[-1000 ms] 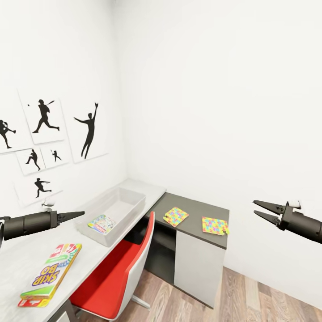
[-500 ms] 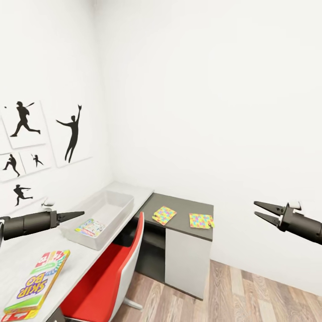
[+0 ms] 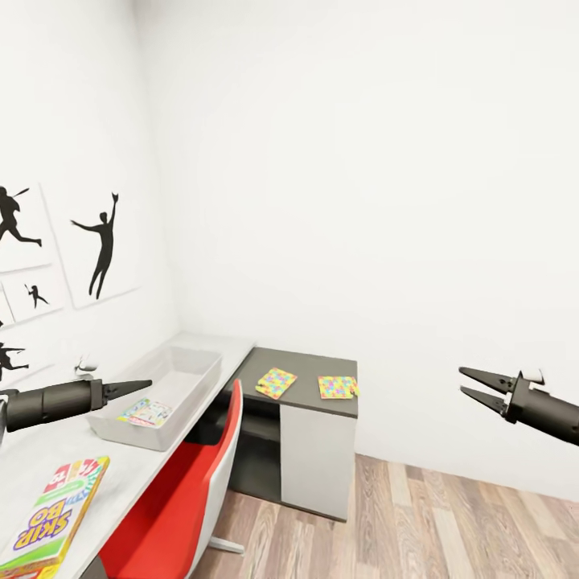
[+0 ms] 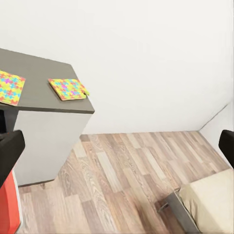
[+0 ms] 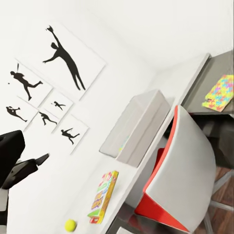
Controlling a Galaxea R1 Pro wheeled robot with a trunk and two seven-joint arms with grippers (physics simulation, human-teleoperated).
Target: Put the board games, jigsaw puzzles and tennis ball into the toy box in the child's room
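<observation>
At lower left the left gripper [image 3: 145, 383], fingers wide, hovers near the toy box [image 3: 189, 382]; the right gripper [image 3: 470, 383], fingers wide, hangs mid-right. Two jigsaw puzzles [image 3: 276, 383] lie on the table [image 3: 310, 371].

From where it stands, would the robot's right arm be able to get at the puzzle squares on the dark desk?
Probably not yet. The right gripper hangs open over bare floor, well apart from the two jigsaw puzzles on the lower dark desk section. Nothing blocks the way; the robot likely needs to move closer.
</observation>
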